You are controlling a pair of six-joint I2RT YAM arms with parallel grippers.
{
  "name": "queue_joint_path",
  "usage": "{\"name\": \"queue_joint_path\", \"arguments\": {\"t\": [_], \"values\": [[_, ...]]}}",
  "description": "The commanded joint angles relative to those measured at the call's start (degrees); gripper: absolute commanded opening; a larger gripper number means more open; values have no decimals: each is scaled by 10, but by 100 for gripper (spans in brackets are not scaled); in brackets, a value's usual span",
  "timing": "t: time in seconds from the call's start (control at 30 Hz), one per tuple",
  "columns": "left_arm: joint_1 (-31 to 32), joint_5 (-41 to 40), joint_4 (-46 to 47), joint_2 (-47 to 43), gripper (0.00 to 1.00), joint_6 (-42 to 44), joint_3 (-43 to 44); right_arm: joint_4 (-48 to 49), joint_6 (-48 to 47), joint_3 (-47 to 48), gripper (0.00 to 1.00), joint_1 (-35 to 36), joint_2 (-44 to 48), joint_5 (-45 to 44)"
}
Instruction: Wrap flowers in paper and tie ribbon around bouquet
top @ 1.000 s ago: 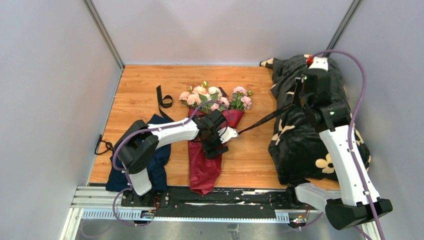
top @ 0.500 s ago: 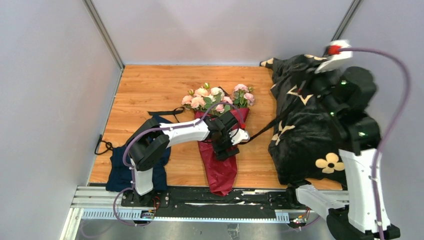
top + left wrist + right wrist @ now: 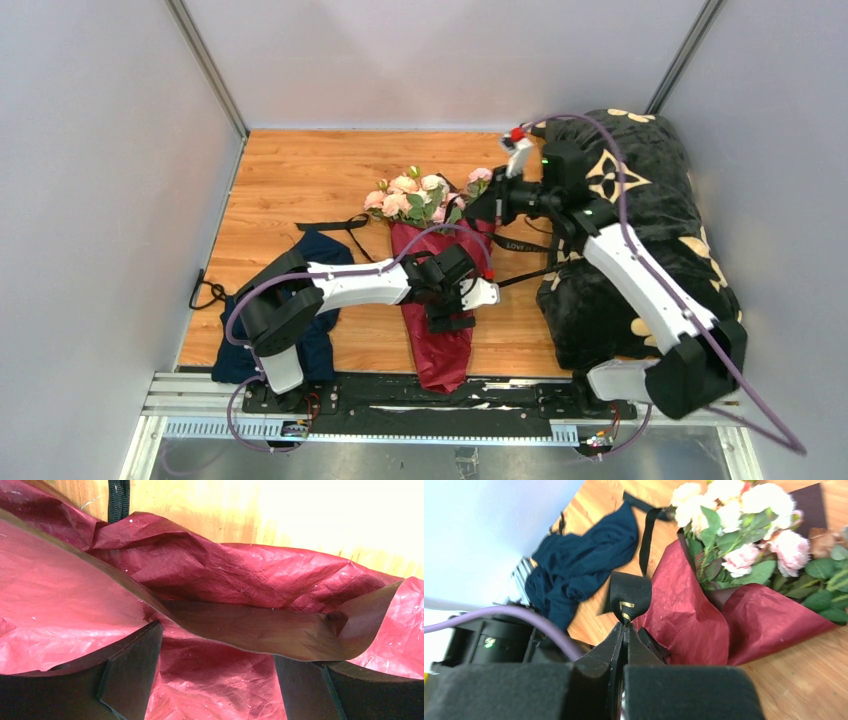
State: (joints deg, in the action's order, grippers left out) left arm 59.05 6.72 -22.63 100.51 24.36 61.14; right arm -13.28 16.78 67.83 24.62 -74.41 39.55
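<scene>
Change: right gripper [image 3: 625, 626], clenched on the ribbon [image 3: 629, 596] end, has swung off the blanket [image 3: 640, 240] to the flowers [image 3: 415, 195]. Judged: tie is under way. The left gripper [image 3: 452, 300] is splayed wide, pressing the paper [image 3: 225, 575]. The bouquet [image 3: 440, 350] lies mid-table [image 3: 300, 160], long axis near-to-far, blooms toward the far edge, tip at the near edge.

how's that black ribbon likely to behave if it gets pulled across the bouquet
Probably floppy: the ribbon folds over where the shut right pincer pinches it, and it lies in slack curves on the table. It is likely light, so it should trail without dragging the bouquet. Being thin, it may slip.
</scene>
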Motion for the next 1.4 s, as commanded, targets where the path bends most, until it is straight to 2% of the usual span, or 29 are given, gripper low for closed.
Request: {"name": "queue_joint_path", "arguments": {"t": [0.0,0.27,0.4,0.53,0.63,0.7,0.83,0.9,0.93,1.0,1.07,1.13,1.27,1.37], "values": [[8,-21,11,-2,86,37,-14,-32,-82,36,0,85,-118,26],[16,-6,-13,-56,86,102,-42,-39,-98,78,0,94,-283,35],[16,4,-51,-73,87,121,-22,-26,-107,63,0,94,-335,11],[15,23,-139,-106,90,156,50,-34,-101,52,0,92,-377,-36],[-2,76,-265,-132,91,187,130,-31,-90,41,0,89,-391,-59],[-59,167,-333,-149,93,209,178,-19,-79,31,0,89,-391,-65],[-267,300,-367,-179,94,224,186,10,-62,8,0,90,-380,-59],[-372,316,-350,-158,94,181,194,15,-60,2,0,91,-375,-57],[-430,313,-332,-139,92,137,202,13,-61,1,0,92,-373,-59],[-503,283,-274,-91,87,44,208,8,-62,2,0,92,-368,-62],[-542,212,-219,-31,82,-24,211,5,-63,3,0,92,-363,-64],[-546,139,-191,8,81,-15,207,3,-63,4,0,93,-358,-63],[-546,80,-138,54,86,-3,200,0,-64,3,0,94,-355,-63],[-546,52,-120,91,86,-26,225,0,-64,3,0,96,-354,-63]]}}
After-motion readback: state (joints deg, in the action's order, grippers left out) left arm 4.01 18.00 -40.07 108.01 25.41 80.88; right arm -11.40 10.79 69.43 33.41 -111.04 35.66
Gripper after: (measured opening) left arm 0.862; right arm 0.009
